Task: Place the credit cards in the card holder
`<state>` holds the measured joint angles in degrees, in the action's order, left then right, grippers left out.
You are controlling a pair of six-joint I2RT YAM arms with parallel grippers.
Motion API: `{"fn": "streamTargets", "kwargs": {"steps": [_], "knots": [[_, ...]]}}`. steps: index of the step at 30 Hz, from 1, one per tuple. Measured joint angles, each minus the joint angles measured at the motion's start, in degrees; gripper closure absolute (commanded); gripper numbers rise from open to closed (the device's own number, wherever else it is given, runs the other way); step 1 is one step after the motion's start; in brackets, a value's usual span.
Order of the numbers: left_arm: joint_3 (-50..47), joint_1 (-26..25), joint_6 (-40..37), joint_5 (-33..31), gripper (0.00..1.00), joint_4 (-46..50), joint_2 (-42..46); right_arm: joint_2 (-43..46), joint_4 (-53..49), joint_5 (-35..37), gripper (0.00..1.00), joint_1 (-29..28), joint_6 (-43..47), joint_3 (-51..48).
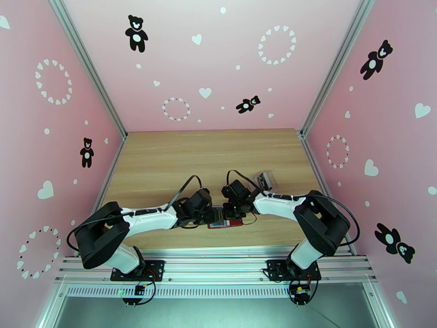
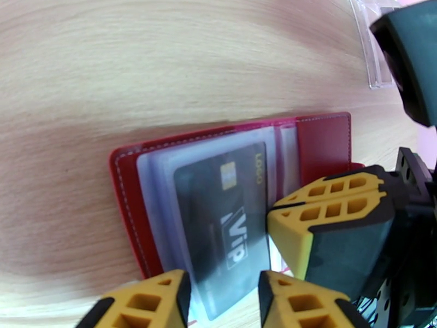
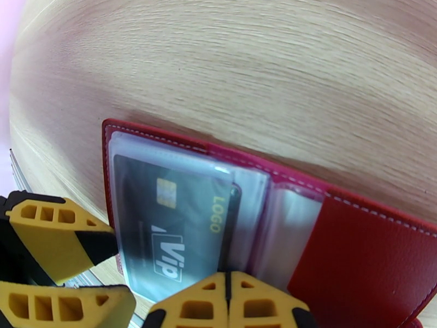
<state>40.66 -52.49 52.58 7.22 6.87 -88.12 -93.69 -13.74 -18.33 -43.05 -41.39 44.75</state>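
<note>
The dark-red card holder (image 1: 236, 223) lies open near the table's front edge, its clear pockets up; its cover shows in the left wrist view (image 2: 323, 139) and the right wrist view (image 3: 371, 258). A dark grey credit card (image 2: 221, 214) marked VIP sits partly inside a clear pocket (image 3: 169, 225), its near end sticking out past the holder's edge. My left gripper (image 2: 223, 281) is shut on that end, one finger at each long edge. My right gripper (image 3: 226, 277) is shut, its tips pressing on the holder's inner pockets beside the card (image 2: 276, 217).
A clear hard plastic box (image 1: 266, 180) lies behind the right gripper, and its edge shows in the left wrist view (image 2: 377, 50). Bare wooden table (image 1: 207, 154) stretches to the back. Pink walls close in the sides and rear.
</note>
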Motion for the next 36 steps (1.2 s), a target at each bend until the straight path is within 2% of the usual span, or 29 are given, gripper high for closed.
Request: {"fn": "streamTargets", "kwargs": {"steps": [22, 36], "knots": [[0.04, 0.0, 0.02, 0.9, 0.61, -1.09, -0.02, 0.11, -0.07, 0.04, 1.0, 0.0, 0.07, -0.04], [-0.09, -0.13, 0.2, 2.78, 0.61, -6.19, 0.15, 0.37, -0.22, 0.26, 1.0, -0.07, 0.04, -0.04]]}}
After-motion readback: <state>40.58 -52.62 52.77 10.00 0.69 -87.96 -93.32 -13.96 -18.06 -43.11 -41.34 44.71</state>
